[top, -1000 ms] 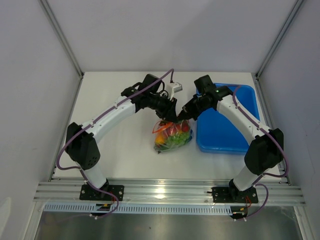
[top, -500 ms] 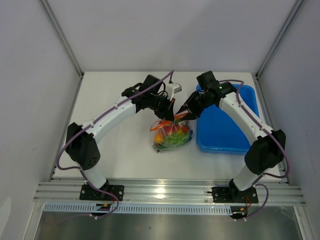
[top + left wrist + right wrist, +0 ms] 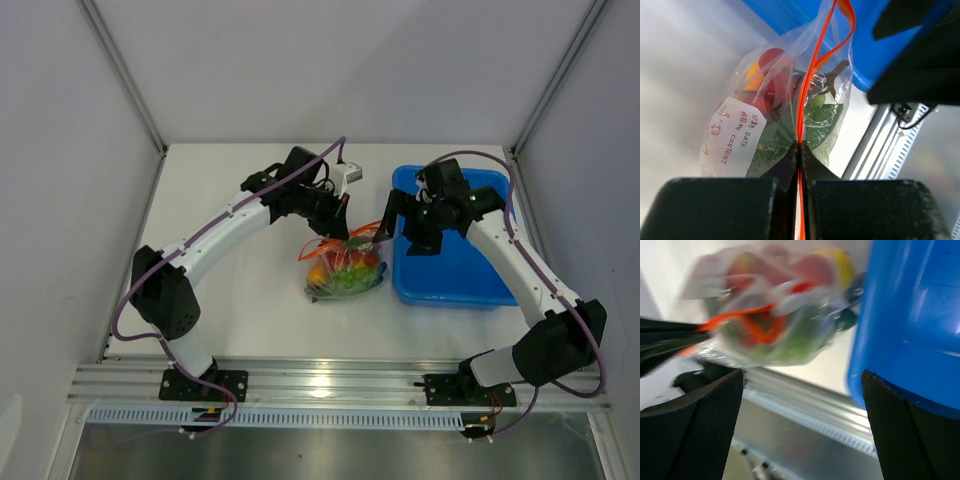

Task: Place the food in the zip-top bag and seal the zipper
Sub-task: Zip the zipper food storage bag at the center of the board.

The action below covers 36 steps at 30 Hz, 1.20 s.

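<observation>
Clear crinkly plastic zip-top bag [image 3: 345, 272], filled with assorted toy foods [image 3: 771, 60]: on white table [image 3: 250, 290], just beside blue plastic tub [image 3: 470, 282]. Left gripper [image 3: 800, 148]: fingers pinched together on thin orange-red zipper strip [image 3: 809, 85]. Right gripper [image 3: 802, 380]: fingers spread wide, gripping nothing

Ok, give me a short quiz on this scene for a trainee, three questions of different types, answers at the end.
1. True or false: the left tool is shut on the zipper.
2. Relative to the blue tub, the zip-top bag sits: A. inside it; B. beside it on the table; C. under it.
3. Fill in: the right tool holds nothing, and its fingers stand ____.

Key: 1 true; 2 B; 3 open.
</observation>
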Available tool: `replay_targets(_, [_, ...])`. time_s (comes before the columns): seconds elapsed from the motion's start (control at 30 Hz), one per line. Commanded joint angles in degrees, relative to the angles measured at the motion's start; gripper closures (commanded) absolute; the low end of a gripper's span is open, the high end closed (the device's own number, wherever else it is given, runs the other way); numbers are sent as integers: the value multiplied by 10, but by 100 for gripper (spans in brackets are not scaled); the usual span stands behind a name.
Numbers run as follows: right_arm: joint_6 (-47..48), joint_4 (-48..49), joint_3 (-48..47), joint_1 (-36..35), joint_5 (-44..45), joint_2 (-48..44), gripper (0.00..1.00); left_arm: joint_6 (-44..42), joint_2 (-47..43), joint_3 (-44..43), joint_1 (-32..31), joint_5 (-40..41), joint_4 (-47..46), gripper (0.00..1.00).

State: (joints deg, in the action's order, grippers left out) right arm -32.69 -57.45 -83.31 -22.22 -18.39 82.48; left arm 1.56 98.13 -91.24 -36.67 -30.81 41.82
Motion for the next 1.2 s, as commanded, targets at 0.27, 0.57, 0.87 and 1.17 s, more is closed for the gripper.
replay_targets(0.27, [195,266,206,41,-20,-170,21,22,-34,-2,15,-101,11,99])
replay_targets(0.57, [271,371,274,82,-131,-163,41,32,-43,19,27,-125,11,99])
replay_targets(0.87, [275,469,321,126,-248,-163,36,41,-39,24,29,-132,8,99])
replay_targets(1.17, [287,550,362,138,-350,-133,28,56,-28,20,34,-154,7,99])
